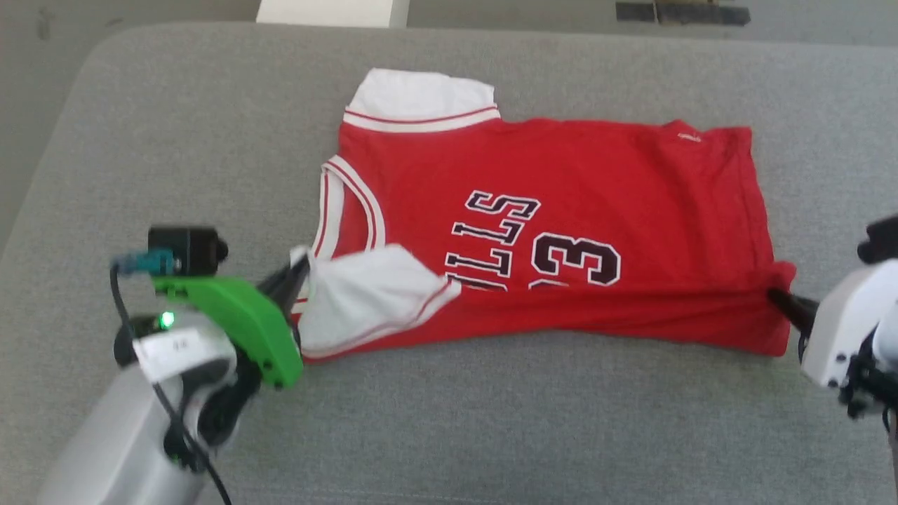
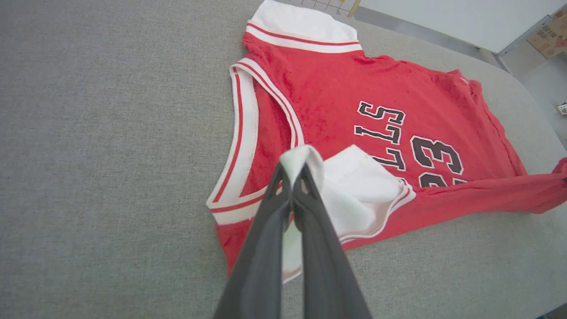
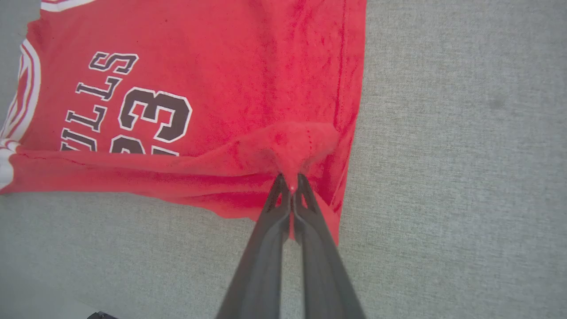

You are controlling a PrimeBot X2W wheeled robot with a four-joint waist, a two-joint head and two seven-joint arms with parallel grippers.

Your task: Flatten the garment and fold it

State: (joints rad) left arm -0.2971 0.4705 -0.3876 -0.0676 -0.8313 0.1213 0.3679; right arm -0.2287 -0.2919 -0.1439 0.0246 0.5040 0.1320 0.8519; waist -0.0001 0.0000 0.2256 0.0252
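Grey fabric surface [image 1: 491, 421] is spread under everything, and the garment [image 1: 561, 175] is laid sideways across the middle of it, collar end toward the left, near edge kinda pulled up over the print. The left gripper [image 1: 302, 265] is pinched tight on the near white sleeve [image 1: 365, 294], and the right gripper [image 1: 773, 295] is clamped shut on the bunched hem corner [image 3: 305, 146].

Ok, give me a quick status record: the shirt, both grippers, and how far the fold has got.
shirt: red, lying on the grey surface
left gripper: shut on the near white sleeve
right gripper: shut on the red hem corner
far sleeve: lying flat
fold: near long edge turned over, hiding part of the print
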